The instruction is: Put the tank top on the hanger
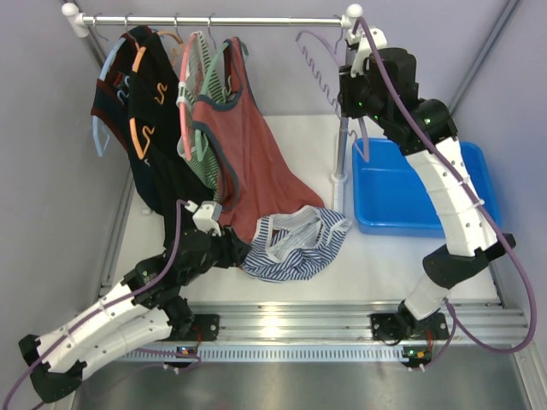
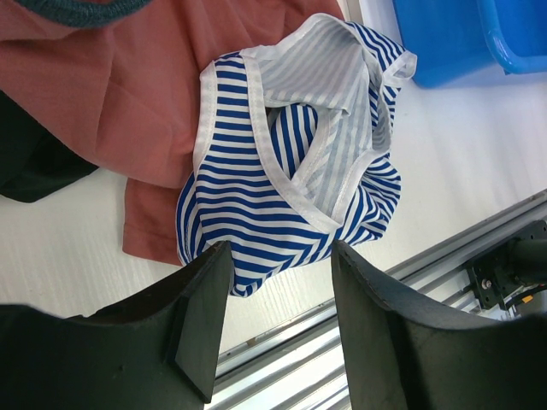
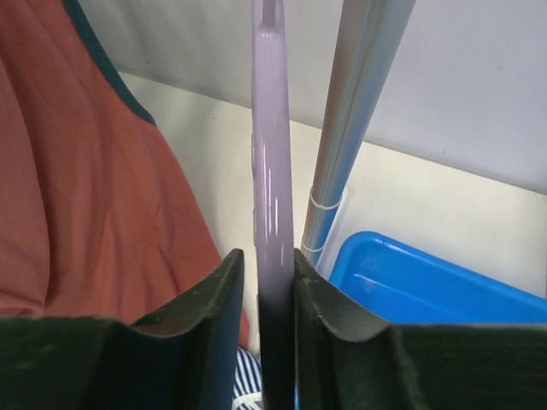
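Two things are happening: the right gripper (image 3: 267, 265) is clamping the lilac hanger (image 3: 272, 128), while the left gripper (image 2: 280, 256), half open, is hovering beside the crumpled tank top (image 2: 248, 196).

Left arm runs low from its base at the near left: upper link laid almost flat, forearm angled forward and to the right, wrist bent down. Left tool (image 1: 235, 250) has its two dark fingers (image 2: 201, 316) half open, with nothing gripped between them. Right arm stands tall, rising from its base to a sharp elbow out on the right, then the white forearm climbs forward and leftward to a raised wrist; right tool (image 3: 267, 265) is held high, fingers pinched tight on both sides of the hanger (image 3: 272, 162).
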Robot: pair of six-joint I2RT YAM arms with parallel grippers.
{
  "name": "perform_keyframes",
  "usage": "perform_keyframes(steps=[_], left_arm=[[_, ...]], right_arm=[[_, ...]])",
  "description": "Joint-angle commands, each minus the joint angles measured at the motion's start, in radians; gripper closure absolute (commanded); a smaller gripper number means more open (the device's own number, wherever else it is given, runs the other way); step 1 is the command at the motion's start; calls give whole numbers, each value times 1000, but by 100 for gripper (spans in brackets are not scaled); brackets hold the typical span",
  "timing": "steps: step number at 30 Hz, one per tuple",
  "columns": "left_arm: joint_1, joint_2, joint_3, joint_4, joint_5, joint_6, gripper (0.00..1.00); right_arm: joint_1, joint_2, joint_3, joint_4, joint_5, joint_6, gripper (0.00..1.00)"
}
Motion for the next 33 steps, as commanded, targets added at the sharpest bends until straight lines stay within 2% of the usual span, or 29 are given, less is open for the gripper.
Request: perform_keyframes(steps=[1,6,33], left_arm=[[-4,-9,17,2,6,-8,45],[-4,-9,20,-1,3,-10,45],[-4,-9,12,2,11,-18,44]], right_arm=[[-10,-3,0,39,19,-7,73],[-10,-2,3,39,38,-7,99],[-3,-89,-9,186,-8,33,100]])
